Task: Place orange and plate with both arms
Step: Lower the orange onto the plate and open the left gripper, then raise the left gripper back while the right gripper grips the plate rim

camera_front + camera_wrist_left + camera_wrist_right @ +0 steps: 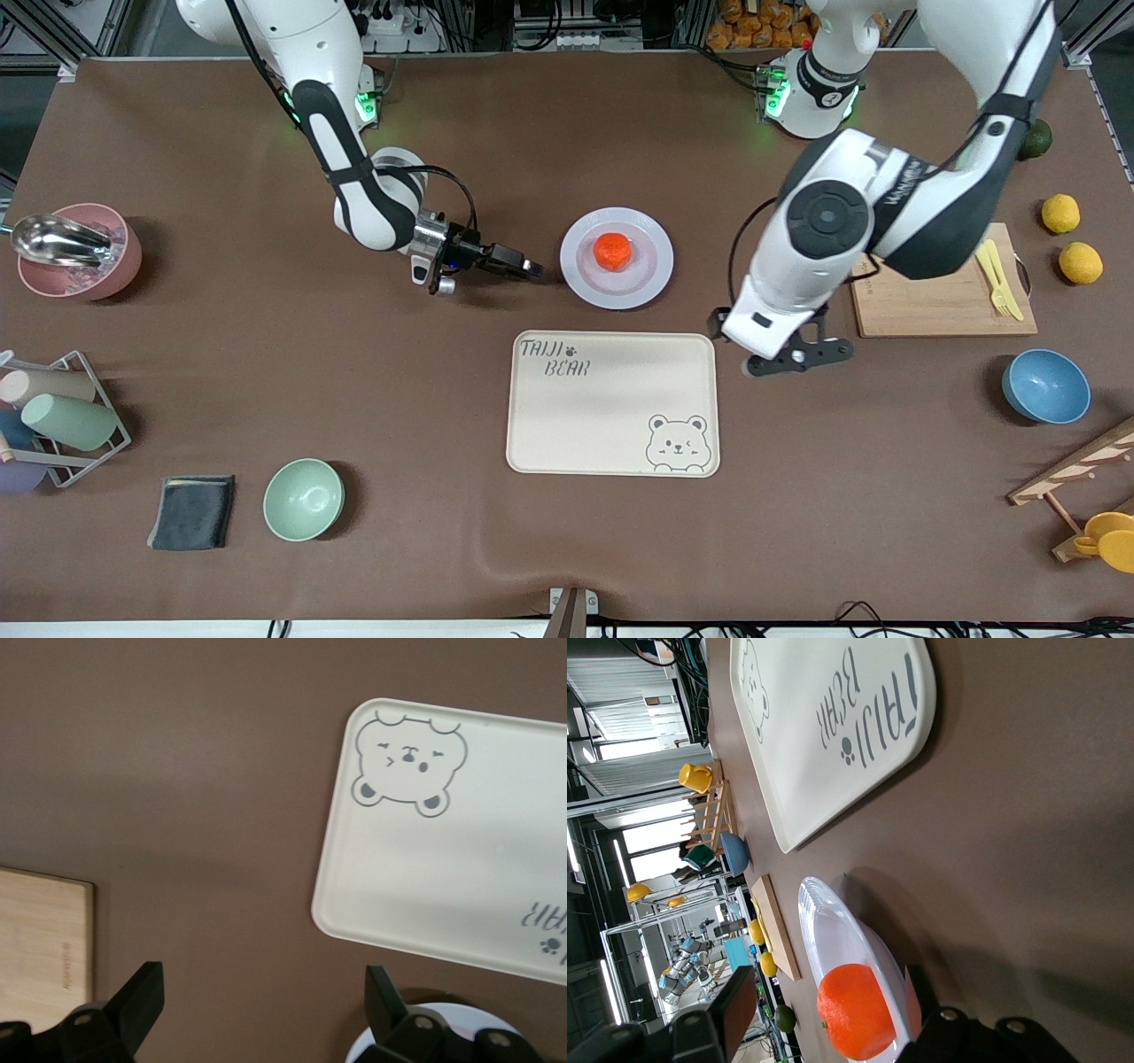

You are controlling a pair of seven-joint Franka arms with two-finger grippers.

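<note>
your right hand (532,267) comes in low toward the rim of the plate (617,258) on the right arm's side, fingers part spread, still above and short of the edge, not yet pinching it. risk: if you squeeze with one finger only half under the rim, the glossy plate may skid toward the left arm or tip, and the orange (612,251) lying in its middle could roll off onto the counter (266,372). a tilted lift would do the same. your left hand (796,354) hovers spread wide and empty over bare counter between the bear tray (613,403) and the wooden cutting board (939,292), on the move. the plate lies just beside the tray, farther from the front camera.
</note>
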